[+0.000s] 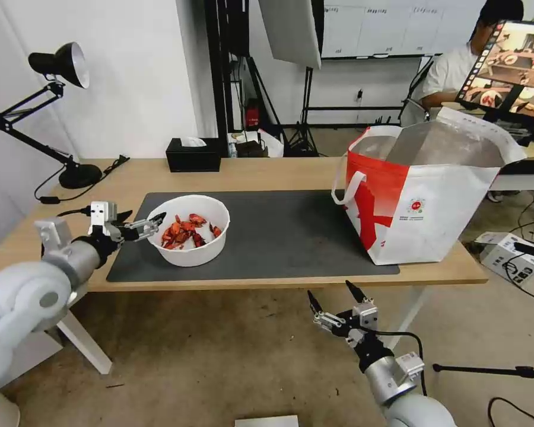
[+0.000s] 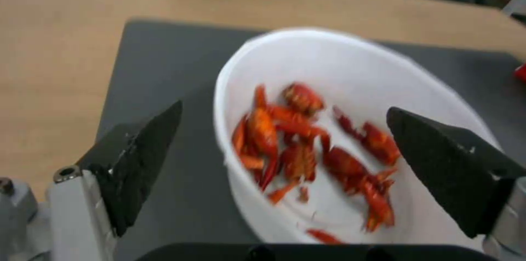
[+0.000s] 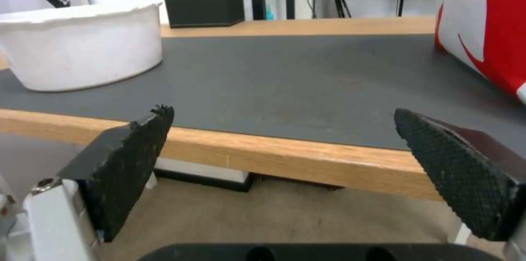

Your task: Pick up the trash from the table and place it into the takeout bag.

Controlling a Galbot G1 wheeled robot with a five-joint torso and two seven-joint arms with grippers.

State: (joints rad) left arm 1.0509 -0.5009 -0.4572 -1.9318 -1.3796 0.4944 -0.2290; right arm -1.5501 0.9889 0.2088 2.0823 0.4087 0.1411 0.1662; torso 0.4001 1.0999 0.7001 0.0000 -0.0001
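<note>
The trash in view is a white round bowl (image 1: pixel 190 252) (image 2: pixel 340 59) (image 3: pixel 82 47) of red crayfish shells, standing on the left end of the dark grey mat (image 1: pixel 291 231) on the table (image 1: pixel 267 172). My left gripper (image 1: pixel 143 219) (image 2: pixel 285 108) is open at the bowl's left rim, one finger outside over the mat and the other over the shells. It holds nothing. The takeout bag (image 1: pixel 421 201) (image 3: pixel 482 26), white with a red panel, stands open at the table's right end. Below the table's front edge, my right gripper (image 1: pixel 329 290) (image 3: pixel 282 111) hangs open with nothing in it.
A black tissue box (image 1: pixel 193 155) sits at the table's back edge. A black desk lamp (image 1: pixel 59 65) stands at the back left corner. Light stands and a monitor (image 1: pixel 510 65) are behind the table, with cables and a box (image 1: pixel 507 252) on the floor to the right.
</note>
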